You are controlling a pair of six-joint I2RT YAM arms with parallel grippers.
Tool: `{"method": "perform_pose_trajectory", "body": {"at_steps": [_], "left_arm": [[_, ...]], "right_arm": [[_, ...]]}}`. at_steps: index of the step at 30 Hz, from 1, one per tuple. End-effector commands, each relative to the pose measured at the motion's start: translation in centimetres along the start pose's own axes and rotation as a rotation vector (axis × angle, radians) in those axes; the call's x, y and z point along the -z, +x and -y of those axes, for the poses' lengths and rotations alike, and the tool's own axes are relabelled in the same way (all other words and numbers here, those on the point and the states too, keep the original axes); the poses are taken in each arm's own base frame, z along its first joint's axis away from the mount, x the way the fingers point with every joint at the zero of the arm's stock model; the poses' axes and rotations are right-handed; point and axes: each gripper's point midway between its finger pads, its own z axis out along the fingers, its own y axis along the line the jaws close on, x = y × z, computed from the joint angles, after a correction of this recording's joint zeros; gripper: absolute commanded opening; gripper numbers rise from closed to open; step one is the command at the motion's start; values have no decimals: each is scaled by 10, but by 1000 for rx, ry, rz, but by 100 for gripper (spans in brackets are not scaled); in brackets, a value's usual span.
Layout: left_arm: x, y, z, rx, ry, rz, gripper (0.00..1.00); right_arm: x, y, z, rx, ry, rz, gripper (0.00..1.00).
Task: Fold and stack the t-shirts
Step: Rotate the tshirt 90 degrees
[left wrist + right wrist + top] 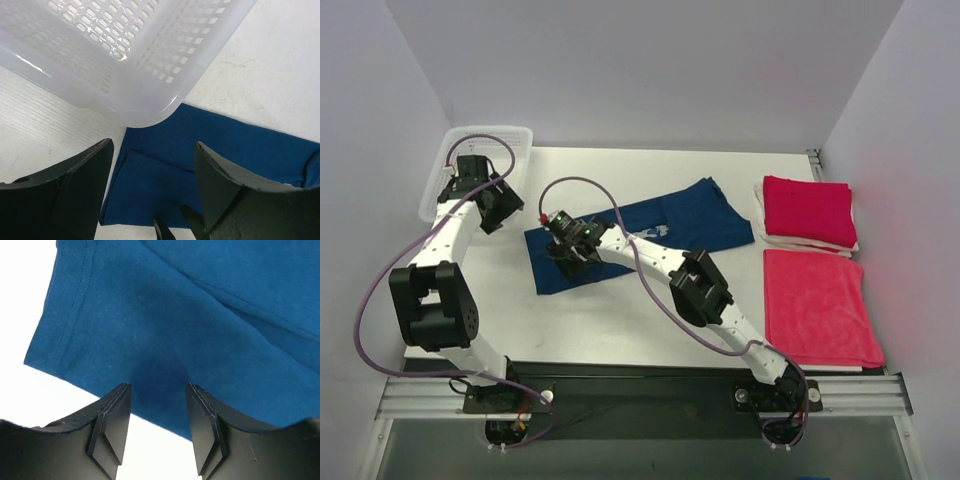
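Observation:
The navy blue t-shirt (pixel 650 232) lies flat across the middle of the table, a pale print showing near its centre. My right gripper (pixel 567 262) hangs open just above its left part, jaws apart over the cloth near the hem (pixel 156 387). My left gripper (pixel 503 215) is open and empty between the basket and the shirt's left edge; the shirt (pixel 200 160) fills the lower part of its wrist view. A folded crimson t-shirt (pixel 808 212) sits at the far right, and another crimson t-shirt (pixel 818 305) lies flat in front of it.
The white mesh basket (pixel 438 180) stands at the table's far left corner, close over my left gripper (pixel 152 190) in its wrist view (pixel 140 55). The right arm stretches diagonally across the table's front. Purple cables loop above both arms.

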Motion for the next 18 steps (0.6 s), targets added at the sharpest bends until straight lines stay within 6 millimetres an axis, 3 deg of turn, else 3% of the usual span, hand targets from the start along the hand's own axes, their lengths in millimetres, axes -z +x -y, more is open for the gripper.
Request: {"method": "perform_pose_trajectory", "body": {"at_steps": [1, 3, 4, 7, 8, 10, 11, 13, 16, 18], "left_arm": [[1, -9, 13, -18, 53, 10, 75], [-1, -9, 15, -18, 64, 10, 75], [-2, -8, 16, -21, 70, 11, 75], [-2, -10, 19, -22, 91, 24, 75], [-4, -12, 20, -24, 100, 37, 75], [-3, -7, 30, -36, 158, 14, 75], [-5, -6, 40, -56, 190, 17, 75], [-6, -1, 51, -104, 209, 10, 75], [-10, 6, 71, -171, 226, -6, 75], [-11, 17, 99, -227, 268, -21, 75]], "right_arm": [[-16, 20, -5, 41, -25, -62, 47], [-21, 35, -5, 46, -24, -101, 47], [-26, 57, -1, 48, -14, -154, 46], [-17, 81, 0, 55, -9, -209, 44], [-16, 104, 5, 55, 0, -262, 43], [3, 114, 2, 55, -8, -278, 42], [7, 135, 5, 53, -3, -325, 41], [30, 136, -2, 62, -24, -311, 41], [58, 160, -13, 104, -58, -339, 40], [79, 177, -23, 147, -93, -354, 40]]}}
